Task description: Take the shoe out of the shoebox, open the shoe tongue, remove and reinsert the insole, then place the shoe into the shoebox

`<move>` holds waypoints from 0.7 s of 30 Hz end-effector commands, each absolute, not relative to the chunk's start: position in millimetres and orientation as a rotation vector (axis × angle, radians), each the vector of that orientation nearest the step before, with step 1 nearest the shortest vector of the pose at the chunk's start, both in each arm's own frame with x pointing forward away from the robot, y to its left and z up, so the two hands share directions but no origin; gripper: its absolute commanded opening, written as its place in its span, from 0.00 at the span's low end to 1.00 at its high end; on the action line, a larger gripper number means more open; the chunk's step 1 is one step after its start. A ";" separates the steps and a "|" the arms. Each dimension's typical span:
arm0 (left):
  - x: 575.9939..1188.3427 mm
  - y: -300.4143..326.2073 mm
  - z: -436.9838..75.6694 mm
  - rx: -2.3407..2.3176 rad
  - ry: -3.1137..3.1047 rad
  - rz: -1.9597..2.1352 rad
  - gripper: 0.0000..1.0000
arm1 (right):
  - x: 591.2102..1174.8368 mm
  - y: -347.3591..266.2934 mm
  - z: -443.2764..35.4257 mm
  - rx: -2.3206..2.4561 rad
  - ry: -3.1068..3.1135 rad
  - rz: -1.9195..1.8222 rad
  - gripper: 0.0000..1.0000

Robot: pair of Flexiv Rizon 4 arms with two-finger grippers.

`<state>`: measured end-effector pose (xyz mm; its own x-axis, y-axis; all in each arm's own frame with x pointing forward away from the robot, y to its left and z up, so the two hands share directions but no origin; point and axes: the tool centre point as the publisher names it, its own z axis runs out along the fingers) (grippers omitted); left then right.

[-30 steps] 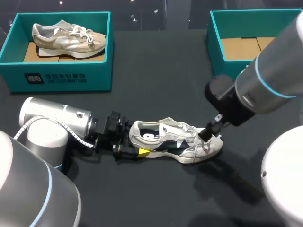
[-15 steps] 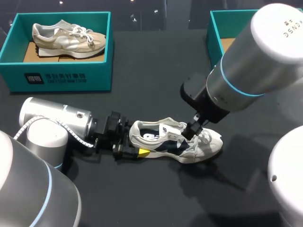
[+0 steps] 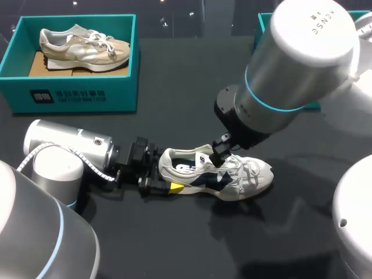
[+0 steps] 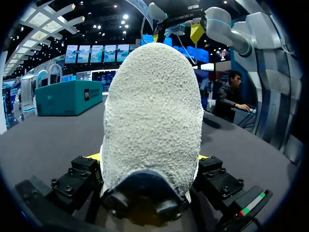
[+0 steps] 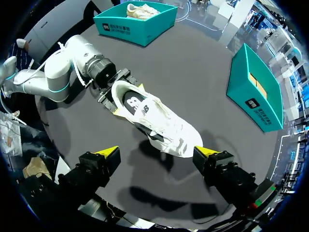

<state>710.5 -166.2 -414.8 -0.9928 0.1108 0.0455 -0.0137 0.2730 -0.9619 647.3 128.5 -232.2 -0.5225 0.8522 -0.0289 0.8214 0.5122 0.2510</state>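
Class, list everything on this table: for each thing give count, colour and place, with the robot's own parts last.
table: 1, black, under everything
left shoebox: 1, teal, far left corner
right shoebox: 1, teal, far right corner
beige shoe: 1, beige, inside left shoebox
white shoe: 1, white with navy, mid-table
left gripper: 1, yellow-tipped, shut on white shoe's heel
right gripper: 1, yellow-tipped, open, above white shoe

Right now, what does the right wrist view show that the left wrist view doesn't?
Only the right wrist view: the whole white shoe from above, with opening and laces, the tan shoe in its teal shoebox, and the open right gripper. Only the left wrist view: the heel close up, clamped by the left gripper. Both: the white shoe and the left gripper at its heel.
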 end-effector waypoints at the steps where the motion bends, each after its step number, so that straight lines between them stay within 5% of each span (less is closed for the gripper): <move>1: 709.6 -168.9 -415.6 -0.093 -2.424 1.829 0.00 | 673.9 178.6 -239.7 1.529 2.532 0.022 1.00; 21: 709.6 -168.9 -415.6 -0.093 -2.424 1.829 0.00 | 682.3 201.9 -266.1 1.789 2.298 -0.165 1.00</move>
